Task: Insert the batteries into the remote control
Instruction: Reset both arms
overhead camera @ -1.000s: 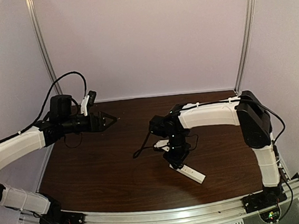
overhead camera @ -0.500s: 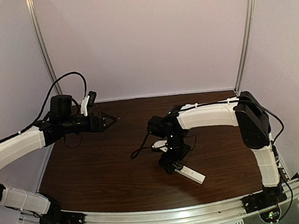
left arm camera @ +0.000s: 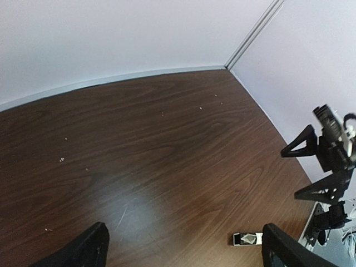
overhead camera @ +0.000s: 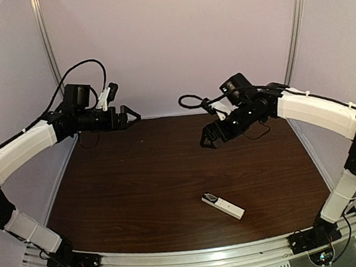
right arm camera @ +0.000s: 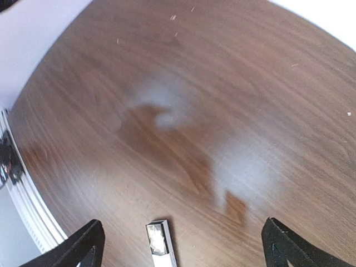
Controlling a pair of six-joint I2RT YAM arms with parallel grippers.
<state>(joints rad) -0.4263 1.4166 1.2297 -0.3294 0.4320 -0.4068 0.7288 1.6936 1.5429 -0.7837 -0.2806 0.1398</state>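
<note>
The remote control (overhead camera: 223,206), a slim white bar with a dark patch at its left end, lies alone on the dark wooden table (overhead camera: 139,188) near the front right. It also shows low in the left wrist view, remote control (left arm camera: 247,239), and in the right wrist view, remote control (right arm camera: 161,247). The batteries are out of view. My left gripper (overhead camera: 130,116) hangs open high over the back left. Raised over the back middle, well above and behind the remote, my right gripper (overhead camera: 207,138) is also open. Nothing sits between either pair of fingers (left arm camera: 92,250) (right arm camera: 83,247).
White walls with metal corner posts (overhead camera: 292,40) close in the back and sides. A metal rail (overhead camera: 190,258) runs along the front edge. Black cables (overhead camera: 194,100) loop off both wrists. The right gripper (left arm camera: 320,161) shows at the right of the left wrist view.
My right gripper has opened, let go of the remote and lifted up and back toward the rear. The left arm has risen and drawn back too. The remote stays on the table.
</note>
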